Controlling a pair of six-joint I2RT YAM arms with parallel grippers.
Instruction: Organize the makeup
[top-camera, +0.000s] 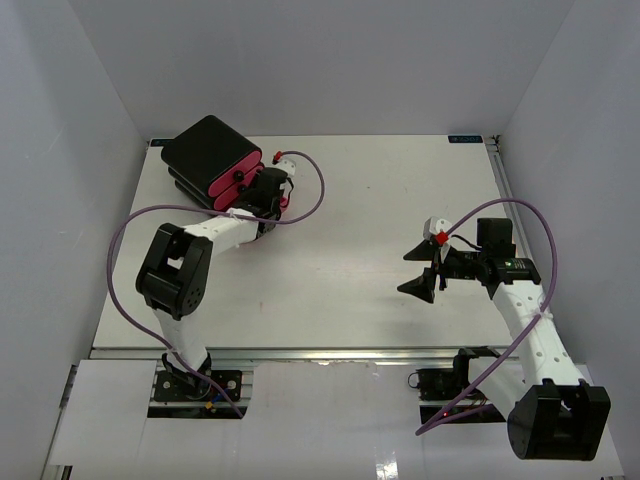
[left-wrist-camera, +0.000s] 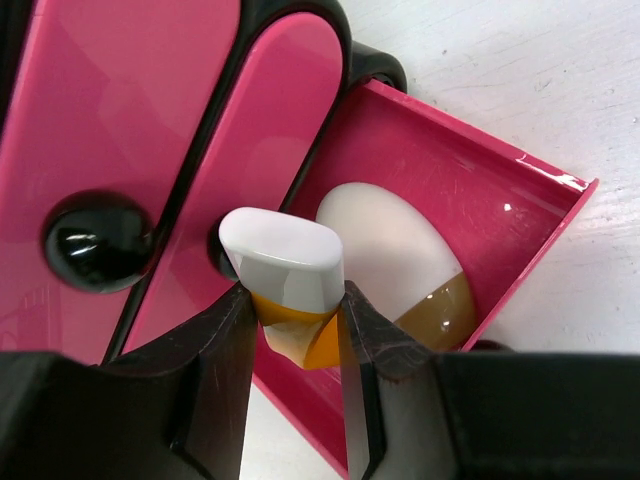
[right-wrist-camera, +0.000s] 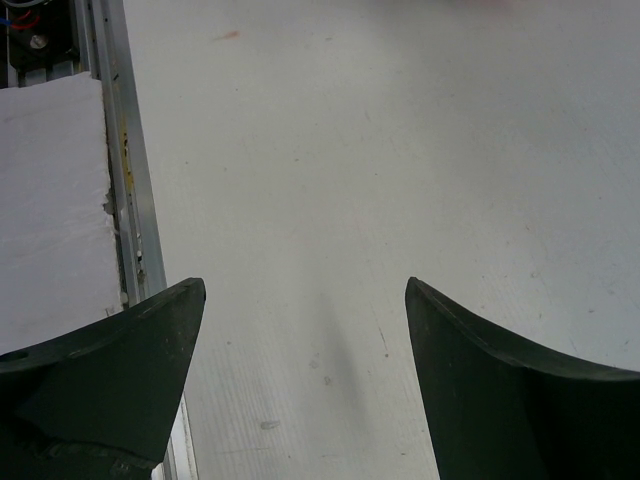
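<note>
My left gripper (left-wrist-camera: 292, 315) is shut on the orange white-capped tube (left-wrist-camera: 288, 270), cap pointing away, over an open pink drawer (left-wrist-camera: 470, 195) of the black box (top-camera: 208, 150). A white oval item with a brown end lies in that drawer, partly hidden by my finger. In the top view my left gripper (top-camera: 272, 192) sits against the box front. My right gripper (right-wrist-camera: 305, 290) is open and empty above bare table, at mid right in the top view (top-camera: 422, 268). Lipstick tubes are out of view.
The box's other pink drawers (left-wrist-camera: 120, 120) with black knobs (left-wrist-camera: 98, 240) are shut. Purple cables loop over both arms. A metal rail (right-wrist-camera: 125, 170) and white foam pad (right-wrist-camera: 50, 200) run along the near table edge.
</note>
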